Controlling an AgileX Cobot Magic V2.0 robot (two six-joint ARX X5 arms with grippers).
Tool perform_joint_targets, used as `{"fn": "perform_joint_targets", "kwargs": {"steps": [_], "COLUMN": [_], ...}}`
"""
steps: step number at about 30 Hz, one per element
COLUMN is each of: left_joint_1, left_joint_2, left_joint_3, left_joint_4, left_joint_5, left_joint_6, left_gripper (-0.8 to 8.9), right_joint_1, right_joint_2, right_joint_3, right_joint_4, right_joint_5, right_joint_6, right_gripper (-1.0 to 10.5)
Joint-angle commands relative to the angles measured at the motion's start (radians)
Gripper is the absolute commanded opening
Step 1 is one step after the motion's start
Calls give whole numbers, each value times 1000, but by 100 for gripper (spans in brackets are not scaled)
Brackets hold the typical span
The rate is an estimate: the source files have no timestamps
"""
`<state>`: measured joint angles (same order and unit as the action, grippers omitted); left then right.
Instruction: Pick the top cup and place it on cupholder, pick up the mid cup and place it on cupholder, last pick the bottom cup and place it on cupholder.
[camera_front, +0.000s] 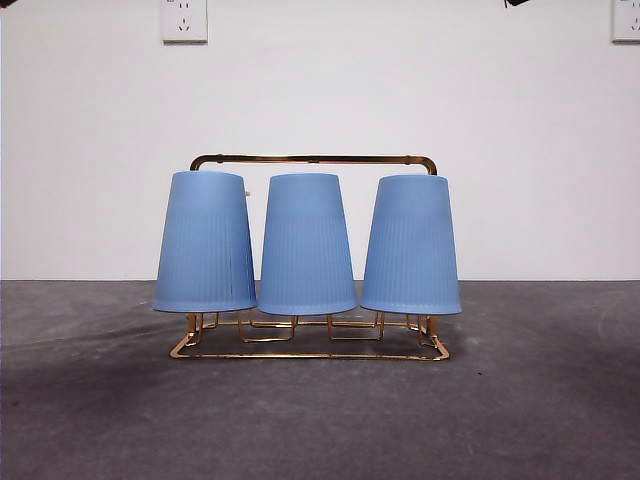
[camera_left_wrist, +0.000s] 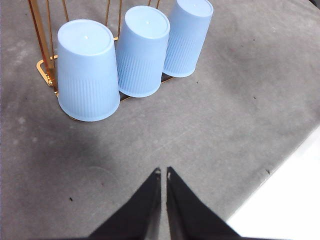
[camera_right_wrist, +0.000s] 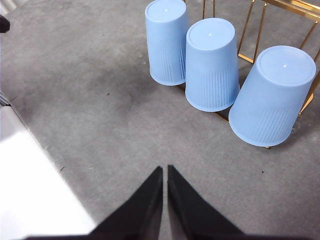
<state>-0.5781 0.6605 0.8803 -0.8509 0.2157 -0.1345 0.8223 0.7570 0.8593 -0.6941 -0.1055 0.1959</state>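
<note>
bright, even light — soft shadows on table (camera_front: 540, 400) | sharp focus

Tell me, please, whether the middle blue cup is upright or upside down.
Upside down: the middle cup has its closed base up and wide rim down, on the cupholder.

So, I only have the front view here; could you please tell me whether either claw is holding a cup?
Observer: No. The left claw is shut and empty, over bare table, apart from the cups.
Operator: And the right one, please?
Observer: The right claw is also shut and empty, clear of the cupholder.
Operator: Thank you. Are the cups really inverted?
Observer: Yes. From above, all three show closed bases facing up.
</note>
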Motion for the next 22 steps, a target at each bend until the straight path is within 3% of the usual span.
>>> {"fn": "perform_joint_targets", "kwargs": {"steps": [1,3,6,9,13,16,22], "left_joint_1": [-6,-2,32,137,325,445,594], "left_joint_2": [5,-2,-37,-96,-198,-275,-423], "left_joint_3": [8,8,8,-9,-81,-163,-355], "left_joint_4": [16,35,100,285,527,627,668], "left_joint_5": [4,-5,-16,-43,-45,-85,-123], "left_joint_6": [0,26,159,240,292,319,324], "left_gripper": [9,9,9,9,9,9,9], "right_joint_1": [9,9,9,9,9,9,9], "right_joint_2": [6,6,6,6,6,6,6], "right_joint_3": [4,4,4,4,5,5,5], "right_joint_4": [11,11,11,11,11,11,12], "right_joint_5": [1,1,1,1,1,1,1], "right_joint_6": [9,9,9,9,9,9,9], "right_gripper": [8,8,8,8,8,8,8]}}
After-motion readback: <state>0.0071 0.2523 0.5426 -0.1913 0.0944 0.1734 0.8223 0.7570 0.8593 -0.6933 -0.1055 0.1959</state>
